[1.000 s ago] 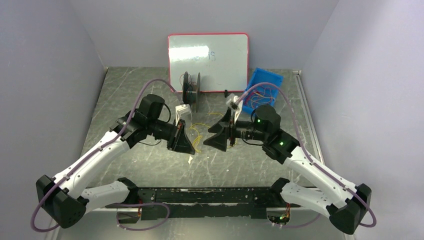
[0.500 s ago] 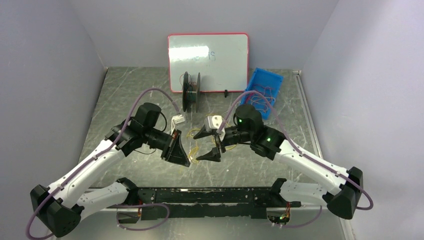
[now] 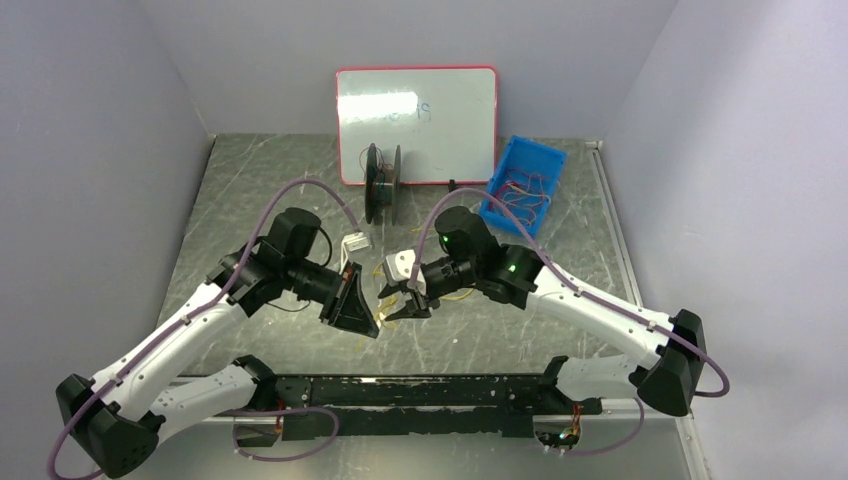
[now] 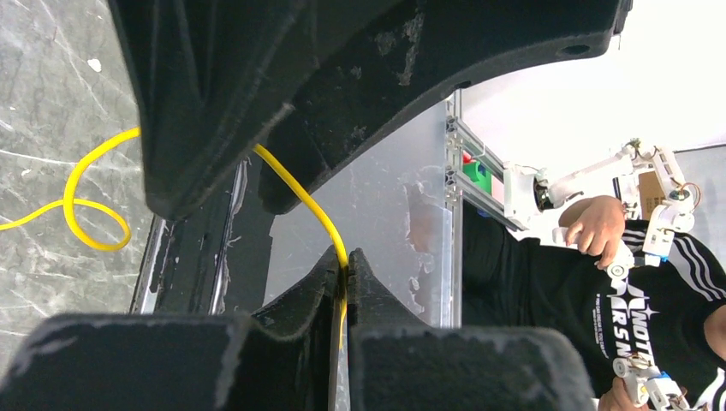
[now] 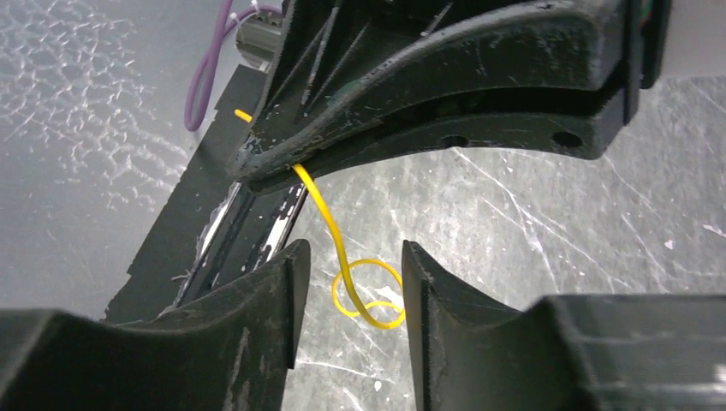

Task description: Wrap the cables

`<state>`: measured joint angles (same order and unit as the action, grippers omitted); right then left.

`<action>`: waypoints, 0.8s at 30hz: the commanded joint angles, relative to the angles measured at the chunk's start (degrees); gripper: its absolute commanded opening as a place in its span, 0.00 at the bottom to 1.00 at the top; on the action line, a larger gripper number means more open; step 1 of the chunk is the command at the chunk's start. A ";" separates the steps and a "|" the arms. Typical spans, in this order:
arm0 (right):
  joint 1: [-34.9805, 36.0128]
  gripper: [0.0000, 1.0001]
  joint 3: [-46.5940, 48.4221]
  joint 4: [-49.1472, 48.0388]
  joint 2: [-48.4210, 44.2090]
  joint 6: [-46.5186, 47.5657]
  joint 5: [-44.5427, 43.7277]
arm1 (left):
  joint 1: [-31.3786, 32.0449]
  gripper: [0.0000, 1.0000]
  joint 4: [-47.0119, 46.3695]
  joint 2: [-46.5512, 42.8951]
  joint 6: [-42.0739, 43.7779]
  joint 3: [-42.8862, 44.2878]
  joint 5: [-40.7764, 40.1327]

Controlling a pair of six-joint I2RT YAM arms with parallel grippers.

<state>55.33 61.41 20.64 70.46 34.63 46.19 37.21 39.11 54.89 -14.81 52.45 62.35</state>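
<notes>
- I see the left gripper (image 4: 347, 261) on the near side of the spool (image 3: 382, 185), jaws closed on the yellow cable (image 5: 318, 201).
- I find the right gripper (image 5: 349, 257) there too, part open astride that cable, with gaps on both sides.

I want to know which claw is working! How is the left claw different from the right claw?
The left gripper is squeezed shut, pinching the yellow cable; the right gripper stands open, that cable hanging in its gap. The left gripper reaches in from the left, the right gripper from the right. Both are black with two fingers.
</notes>
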 commanded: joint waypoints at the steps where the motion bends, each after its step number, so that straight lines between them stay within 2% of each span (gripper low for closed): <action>1: 0.88 0.45 1.51 1.62 -0.31 2.43 2.15 | 0.41 0.07 1.34 0.42 0.41 1.27 0.88; 7: 1.18 0.37 1.88 1.76 -0.31 2.18 1.84 | 0.40 0.07 1.77 1.47 1.01 1.29 1.24; 10: 1.35 0.21 2.51 2.48 0.23 2.35 1.39 | 0.40 0.07 1.51 1.66 0.90 1.30 1.41; 12: 1.31 0.03 3.32 4.09 0.86 3.29 1.12 | 0.41 0.07 2.17 1.85 1.32 1.78 0.71; 14: 1.29 0.00 4.01 6.16 1.14 4.45 0.69 | 0.39 0.07 2.84 2.09 1.67 2.58 -0.90; 16: 1.26 0.00 4.12 7.47 1.04 5.02 -0.27 | 0.41 0.16 4.34 2.62 2.32 3.93 -3.38; 18: 1.32 0.00 3.49 7.30 0.03 4.59 -2.77 | 0.41 0.35 4.81 2.66 2.23 5.21 -6.25; 19: 1.28 0.00 2.99 7.22 -1.02 4.42 -4.15 | 0.41 0.50 4.91 2.35 2.15 6.04 -7.64; 20: 1.33 0.00 2.49 6.99 -1.90 4.10 -5.84 | 0.41 0.59 4.64 2.00 1.99 6.65 -9.16; 22: 1.30 0.00 1.34 6.20 -3.67 2.42 -9.64 | 0.41 0.67 3.50 1.15 0.98 8.10 -12.79; 24: 1.24 0.00 0.88 6.00 -5.12 1.01 -14.02 | 0.41 0.70 2.82 0.92 0.65 10.13 -16.94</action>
<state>56.38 63.42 26.68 69.10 37.80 40.66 37.34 42.76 57.32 -13.15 57.91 54.08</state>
